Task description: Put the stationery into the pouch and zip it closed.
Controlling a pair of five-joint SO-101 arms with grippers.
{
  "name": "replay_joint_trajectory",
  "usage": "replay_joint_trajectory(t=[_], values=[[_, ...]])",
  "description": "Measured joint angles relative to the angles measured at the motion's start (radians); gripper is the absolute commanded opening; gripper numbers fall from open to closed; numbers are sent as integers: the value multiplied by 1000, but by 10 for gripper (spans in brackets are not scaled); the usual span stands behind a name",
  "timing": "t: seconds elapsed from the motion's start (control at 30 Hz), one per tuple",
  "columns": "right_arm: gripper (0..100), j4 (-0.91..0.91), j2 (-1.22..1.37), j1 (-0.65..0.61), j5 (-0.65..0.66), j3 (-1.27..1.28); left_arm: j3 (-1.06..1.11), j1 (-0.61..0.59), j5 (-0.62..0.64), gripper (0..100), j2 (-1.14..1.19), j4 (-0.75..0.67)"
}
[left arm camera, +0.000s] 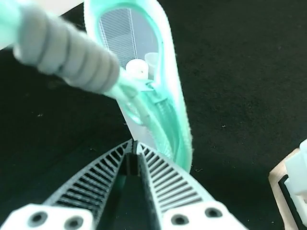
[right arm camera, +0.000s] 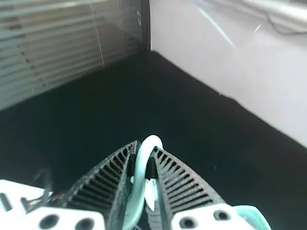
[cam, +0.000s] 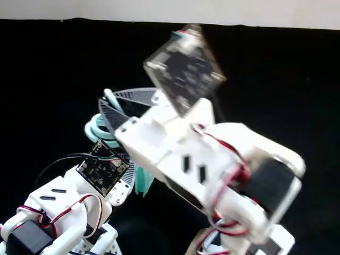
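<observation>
Pouch: a mint-green, oval zip pouch (left arm camera: 175,96) with a mesh lining is seen lengthwise through the centre of the left wrist view, its mouth gaping open; in the high view its green loops (cam: 98,130) are found left of centre, between the two arms
Pouch contents: two small pale round-ended things (left arm camera: 136,68) are seen side by side inside the open mouth; what they are cannot be told
Pouch pull: a mint-green cord with a grey ribbed grip (left arm camera: 67,55) is seen slanting from the upper left of the left wrist view, its lower end joined to the pouch
Left pincer: the left pincer (left arm camera: 133,154) is closed just short of the pouch, at the lower centre of its own view; the dark ribbed fingers (left arm camera: 165,184) are pressed together with nothing seen between them
Right pincer: the right pincer (right arm camera: 145,147) is clenched on a bent mint-green cord loop, part of the pouch's pull, which juts just past the fingertips
Arms: the left arm (cam: 58,207) is placed at the lower left of the high view, the right arm (cam: 212,164) across centre and lower right
Desk: a black cloth-covered desk (cam: 287,79) is seen under everything
Background: a pale wall (right arm camera: 230,62) is seen at the upper right of the right wrist view
</observation>
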Motion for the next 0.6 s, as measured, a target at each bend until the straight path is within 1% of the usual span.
replay_joint_trajectory(t=[0.1, 0.2, 0.5, 0.6], values=[[5, 0, 25, 0, 0, 0, 0, -2, 0, 132, 0, 11], [5, 0, 28, 0, 0, -12, 0, -2, 0, 158, 0, 38], [5, 0, 31, 0, 0, -71, 0, -2, -2, 160, 0, 44], [5, 0, 32, 0, 0, -71, -35, -2, -2, 158, 0, 44]])
